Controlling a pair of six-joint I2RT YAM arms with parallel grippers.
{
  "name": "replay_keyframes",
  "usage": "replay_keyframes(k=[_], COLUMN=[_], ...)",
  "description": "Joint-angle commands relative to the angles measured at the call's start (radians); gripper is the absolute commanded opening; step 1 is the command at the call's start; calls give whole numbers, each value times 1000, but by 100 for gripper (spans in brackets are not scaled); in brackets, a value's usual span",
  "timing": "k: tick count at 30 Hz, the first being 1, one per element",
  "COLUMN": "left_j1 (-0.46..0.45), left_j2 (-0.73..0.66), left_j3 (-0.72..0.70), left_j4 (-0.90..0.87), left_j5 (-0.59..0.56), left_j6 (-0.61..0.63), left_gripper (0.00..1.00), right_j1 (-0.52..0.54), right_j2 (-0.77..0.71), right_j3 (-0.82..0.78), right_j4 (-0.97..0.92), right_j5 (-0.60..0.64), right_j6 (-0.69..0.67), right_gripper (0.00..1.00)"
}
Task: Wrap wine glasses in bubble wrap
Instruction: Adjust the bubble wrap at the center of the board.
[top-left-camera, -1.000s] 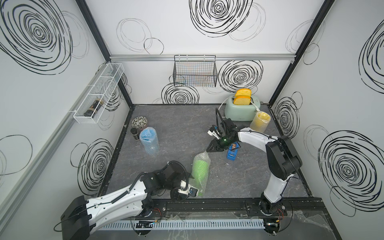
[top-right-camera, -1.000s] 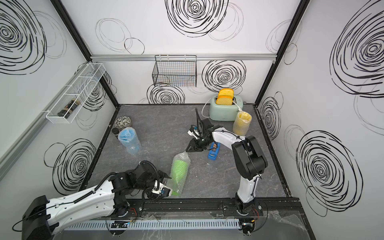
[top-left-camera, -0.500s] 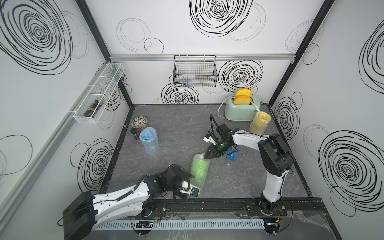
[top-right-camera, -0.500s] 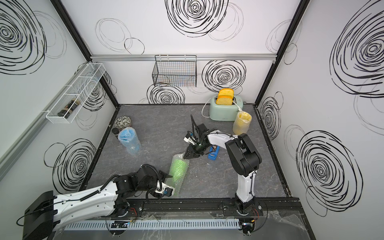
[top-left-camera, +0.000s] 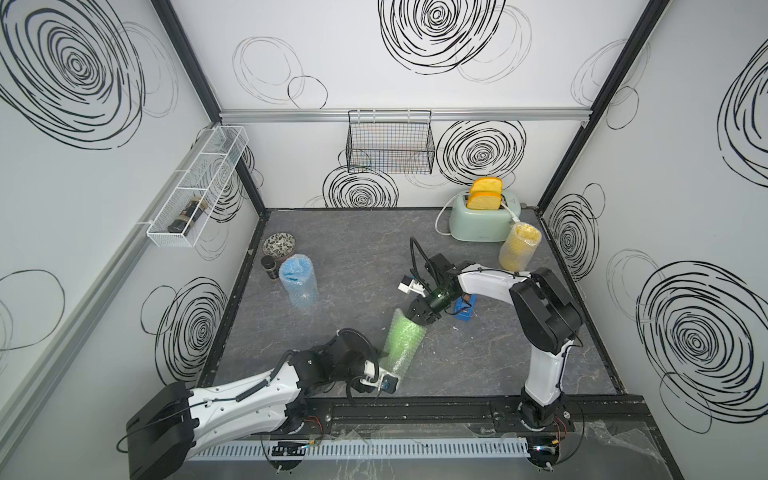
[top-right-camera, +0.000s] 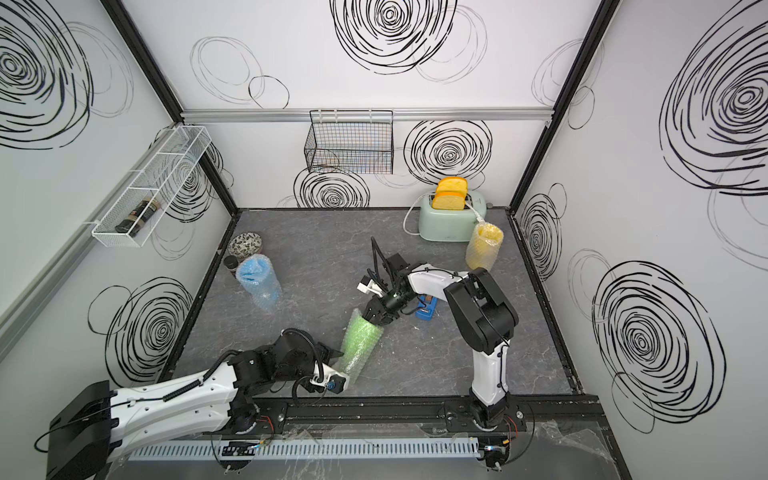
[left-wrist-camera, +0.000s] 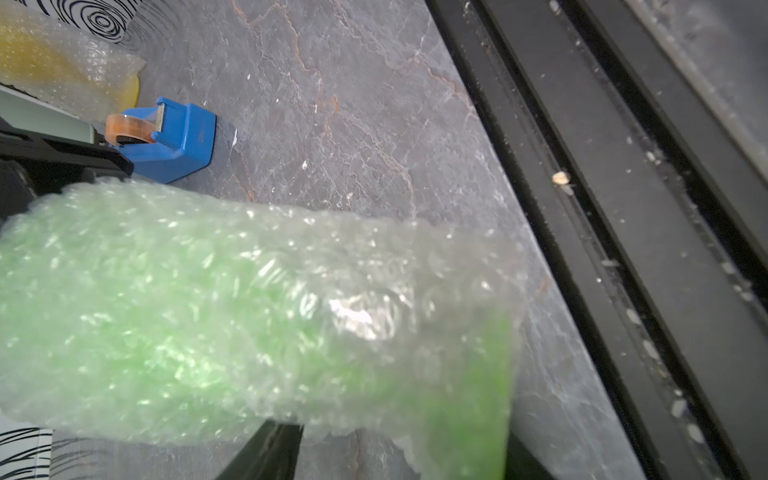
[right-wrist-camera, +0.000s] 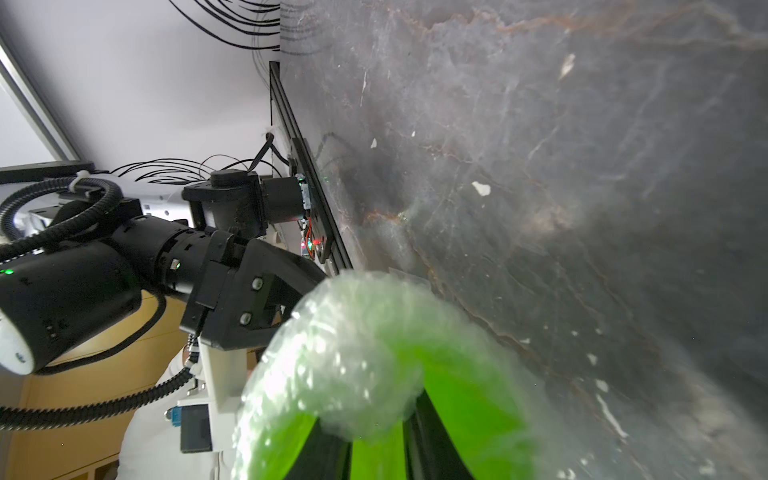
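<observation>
right hand (top-left-camera: 415, 319) tucking bubble wrap into green goblet's mouth, fingers parted; left hand (top-left-camera: 384, 365) around foot end, grip unclear; wrap could unroll if either slips

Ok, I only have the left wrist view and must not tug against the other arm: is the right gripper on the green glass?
Observer: No, the right gripper is tucking wrap into the green glass at its rim end.
Operator: Is it upright?
Observer: No, in both top views it leans, foot toward the left gripper.
Operator: Where is the blue glass?
Observer: Upright and wrapped, near the bowl.
</observation>
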Motion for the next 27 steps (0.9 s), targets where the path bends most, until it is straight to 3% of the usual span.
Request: replay_keyframes(k=[1,9,17,24,27], left_j1=[26,46,67,95,121], left_j2=[17,167,363,183,87], left_j3=[-15,29,97,-6,0], left_j4=[226,419,544,396,221], left_j5=[-110,-147,-252,-173,-133], left_j6=[61,88,72,143,158], left_gripper=[64,63,82,98,97], right_j1=[63,74,159,255,297], right_j2=[-41,-173,-183,-158,-140], right_j3=[-5,112,244,294,314], right_j4=[-91,-147,-237,-308,-338], right_j5=[-24,267,595,831,916], right_j6=[11,166,262,355,398], right_gripper=[26,29,29,29,29])
